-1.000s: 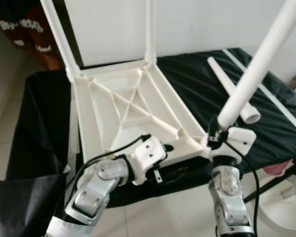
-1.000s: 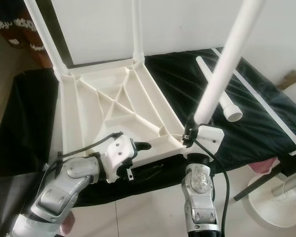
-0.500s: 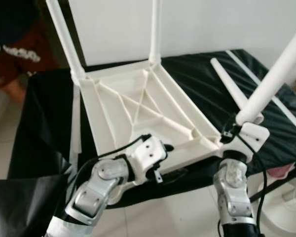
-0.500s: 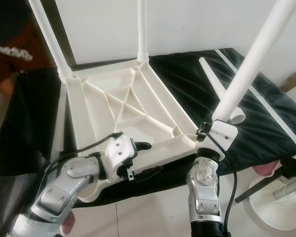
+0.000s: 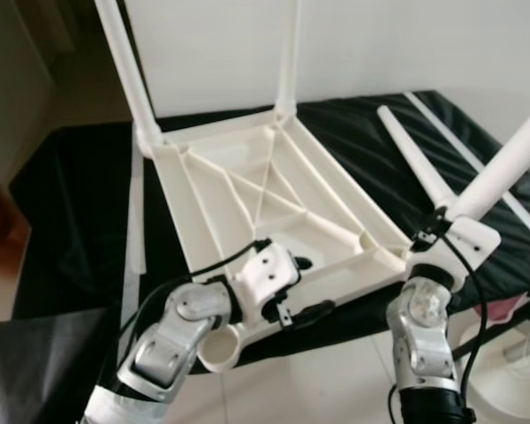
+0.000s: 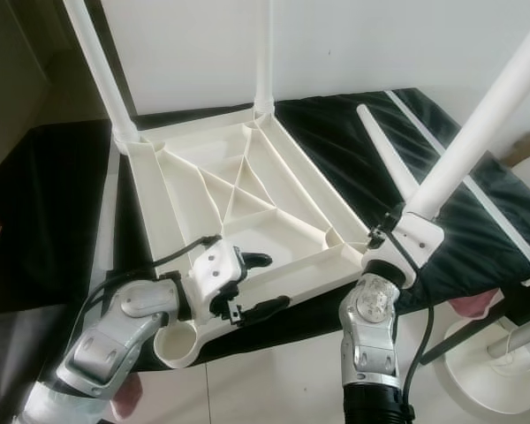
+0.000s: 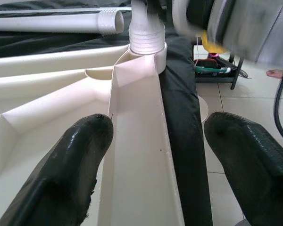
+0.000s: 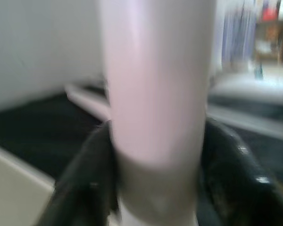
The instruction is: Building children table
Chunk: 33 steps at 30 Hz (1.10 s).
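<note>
My right gripper [image 6: 397, 231] clamps the leg [image 6: 477, 128] at four o'clock; my left gripper [image 7: 160, 141] gapes astride the tabletop [image 5: 274, 203] rim, so a tilted leg may cross-thread.

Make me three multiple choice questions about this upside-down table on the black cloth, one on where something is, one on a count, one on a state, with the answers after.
1. Where does the loose leg lie?
A. on the black cloth, right of the tabletop
B. on the floor
C. inside the tabletop

2. How many legs stand in the far corner sockets?
A. none
B. two
C. four

3. What is the right pincer doing?
A. hanging open
B. shut on the held leg
C. pressing the cloth

Answers:
1 A, it rests on the cloth beside the tabletop.
2 B, one upright leg at each far corner.
3 B, its fingers hug the leg over the near right corner; the left pincer straddles the near rim, open.
</note>
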{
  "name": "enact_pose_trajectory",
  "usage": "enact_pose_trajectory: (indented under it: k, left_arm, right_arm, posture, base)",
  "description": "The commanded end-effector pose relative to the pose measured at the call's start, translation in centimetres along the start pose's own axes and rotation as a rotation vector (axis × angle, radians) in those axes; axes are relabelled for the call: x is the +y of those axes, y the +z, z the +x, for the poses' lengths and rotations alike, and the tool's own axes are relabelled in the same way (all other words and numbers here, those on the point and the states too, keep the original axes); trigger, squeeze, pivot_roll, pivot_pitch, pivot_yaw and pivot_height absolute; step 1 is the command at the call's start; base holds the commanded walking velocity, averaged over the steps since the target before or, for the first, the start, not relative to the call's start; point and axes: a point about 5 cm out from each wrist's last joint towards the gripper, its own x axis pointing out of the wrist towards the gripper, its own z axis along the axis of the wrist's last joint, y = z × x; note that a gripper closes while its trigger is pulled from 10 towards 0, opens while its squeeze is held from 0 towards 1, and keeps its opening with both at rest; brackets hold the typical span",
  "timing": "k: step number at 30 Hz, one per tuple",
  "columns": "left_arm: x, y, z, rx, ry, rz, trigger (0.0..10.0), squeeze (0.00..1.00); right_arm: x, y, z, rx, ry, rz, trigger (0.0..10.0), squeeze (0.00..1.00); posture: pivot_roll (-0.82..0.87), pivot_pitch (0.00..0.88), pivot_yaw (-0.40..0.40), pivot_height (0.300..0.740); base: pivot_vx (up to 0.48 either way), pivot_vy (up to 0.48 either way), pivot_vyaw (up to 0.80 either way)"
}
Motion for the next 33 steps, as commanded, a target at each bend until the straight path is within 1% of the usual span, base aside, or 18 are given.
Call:
enact_pose_trajectory:
  k: [1, 3, 7, 15, 16, 17, 18, 19, 20, 21, 23, 24, 25, 26, 27, 29, 32, 33]
  left_arm:
    - [0.2, 0.0, 0.0, 0.007, 0.032, -0.006, 10.0, 0.00]
    - [0.2, 0.0, 0.1, 0.004, 0.034, -0.010, 10.0, 0.00]
    - [0.2, 0.0, 0.2, 0.002, 0.036, -0.009, 10.0, 0.00]
    - [0.2, 0.0, 0.2, -0.001, 0.036, -0.009, 10.0, 0.00]
    - [0.2, 0.0, 0.3, -0.002, 0.036, -0.008, 10.0, 0.00]
    - [0.2, 0.0, 0.3, -0.003, 0.036, -0.007, 10.0, 0.00]
    - [0.2, 0.0, 0.3, -0.003, 0.036, -0.007, 10.0, 0.00]
    - [0.3, 0.1, 0.3, -0.003, 0.035, -0.007, 10.0, 0.00]
    - [0.3, 0.1, 0.3, -0.003, 0.035, -0.005, 10.0, 0.00]
    - [0.3, 0.1, 0.3, -0.003, 0.035, -0.005, 10.0, 0.00]
    - [0.3, -0.1, 0.4, 0.008, 0.039, 0.009, 10.0, 0.00]
    - [0.3, -0.1, 0.4, 0.008, 0.039, 0.009, 10.0, 0.00]
    - [0.3, -0.2, 0.5, 0.014, 0.044, 0.016, 10.0, 0.00]
    - [0.3, -0.2, 0.5, 0.014, 0.044, 0.016, 10.0, 0.00]
    - [0.3, -0.3, 0.9, 0.021, 0.063, 0.023, 10.0, 0.00]
    - [0.3, -0.2, 1.0, 0.022, 0.075, 0.025, 10.0, 0.00]
    - [0.4, -0.2, 1.1, 0.020, 0.077, 0.027, 10.0, 0.00]
    - [0.7, -0.2, 1.4, 0.023, 0.131, 0.068, 10.0, 0.00]
  right_arm:
    - [-2.3, -3.2, -0.9, 0.163, -0.091, -0.036, 10.0, 1.00]
    - [-2.1, -2.3, -0.7, 0.107, -0.038, -0.010, 10.0, 1.00]
    - [-2.0, -1.3, -0.2, 0.032, 0.050, -0.013, 10.0, 1.00]
    - [-3.1, -0.3, 1.2, -0.018, 0.198, -0.049, 10.0, 1.00]
    - [-3.2, -0.2, 1.6, -0.017, 0.237, -0.053, 10.0, 0.45]
    - [-3.2, -0.1, 1.9, -0.007, 0.282, -0.050, 10.0, 0.08]
    - [-3.2, -0.1, 1.9, -0.007, 0.282, -0.050, 10.0, 0.08]
    - [-3.2, -0.1, 2.0, 0.000, 0.311, -0.046, 10.0, 0.00]
    - [-3.3, 0.2, 2.4, -0.008, 0.358, -0.049, 10.0, 0.00]
    - [-3.3, 0.2, 2.4, -0.008, 0.358, -0.049, 10.0, 0.00]
    - [-3.4, 1.2, 3.2, -0.045, 0.456, -0.064, 10.0, 0.00]
    - [-3.4, 1.2, 3.2, -0.045, 0.456, -0.064, 10.0, 0.00]
    - [-3.3, 1.4, 3.5, -0.045, 0.523, -0.062, 10.0, 0.00]
    - [-3.3, 1.4, 3.5, -0.045, 0.523, -0.062, 10.0, 0.00]
    - [-3.0, 1.5, 3.7, -0.019, 0.663, -0.067, 10.0, 0.00]
    - [-2.8, 1.6, 3.8, -0.013, 0.737, -0.082, 10.0, 0.00]
    - [-2.8, 1.7, 3.8, -0.027, 0.759, -0.097, 10.0, 0.00]
    - [-2.8, 1.7, 4.0, 0.012, 0.839, -0.088, 10.0, 0.00]
  posture:
    - [-0.02, 0.073, 0.015, 0.740]
    - [-0.02, 0.071, 0.012, 0.740]
    - [-0.02, 0.071, 0.011, 0.740]
    - [-0.03, 0.067, 0.012, 0.740]
    - [-0.03, 0.067, 0.012, 0.740]
    - [-0.03, 0.067, 0.011, 0.740]
    - [-0.03, 0.067, 0.011, 0.740]
    - [-0.03, 0.067, 0.013, 0.740]
    - [-0.03, 0.067, 0.013, 0.740]
    - [-0.03, 0.067, 0.013, 0.740]
    - [-0.04, 0.066, 0.016, 0.740]
    - [-0.04, 0.066, 0.016, 0.740]
    - [-0.04, 0.065, 0.017, 0.740]
    - [-0.04, 0.065, 0.017, 0.740]
    - [-0.04, 0.066, 0.020, 0.740]
    - [-0.04, 0.065, 0.021, 0.740]
    - [-0.04, 0.065, 0.021, 0.740]
    - [-0.04, 0.064, 0.024, 0.740]
  base:
    - [0.000, 0.000, 0.00]
    - [0.000, 0.000, 0.00]
    - [0.000, 0.000, 0.00]
    - [0.000, 0.000, 0.00]
    - [0.000, 0.000, 0.00]
    - [0.000, 0.000, 0.00]
    - [0.000, 0.000, 0.00]
    - [0.000, 0.000, 0.00]
    - [0.000, 0.000, 0.00]
    - [0.000, 0.000, 0.00]
    - [0.000, 0.000, 0.00]
    - [0.000, 0.000, 0.00]
    - [0.000, 0.000, 0.00]
    - [0.000, 0.000, 0.00]
    - [0.000, 0.000, 0.00]
    - [0.000, 0.000, 0.00]
    - [0.000, 0.000, 0.00]
    - [0.000, 0.000, 0.00]
